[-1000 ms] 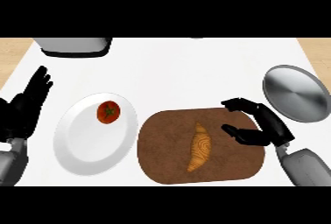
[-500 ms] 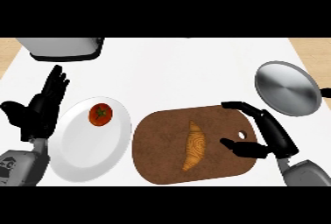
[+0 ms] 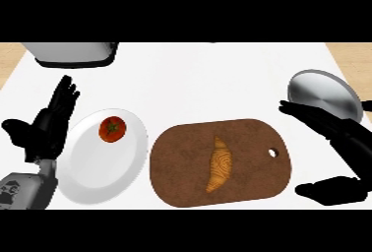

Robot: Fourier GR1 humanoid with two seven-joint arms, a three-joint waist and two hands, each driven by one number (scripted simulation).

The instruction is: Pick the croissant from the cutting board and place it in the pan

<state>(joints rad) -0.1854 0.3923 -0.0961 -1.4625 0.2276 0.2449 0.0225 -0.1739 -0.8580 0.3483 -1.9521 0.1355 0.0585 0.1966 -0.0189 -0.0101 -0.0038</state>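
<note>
The pan (image 3: 323, 93), a round grey metal disc up and to the right of the cutting board (image 3: 222, 163), is partly covered by the right robot hand (image 3: 338, 142), whose lower part runs out of view. A grey appliance (image 3: 71, 53) far up-left of the board is cut off at the top. The croissant (image 3: 219, 164), golden, curved and ridged, lies on the middle of the board, a brown rounded slab with a small hole near its right edge. The right robot hand is spread, thumb apart from straight fingers, just right of the board, holding nothing. The left robot hand (image 3: 45, 129) rests spread, fingers up, left of a white plate (image 3: 102, 162) carrying a red tomato (image 3: 112, 129). The table (image 3: 203, 78) is plain white.
</note>
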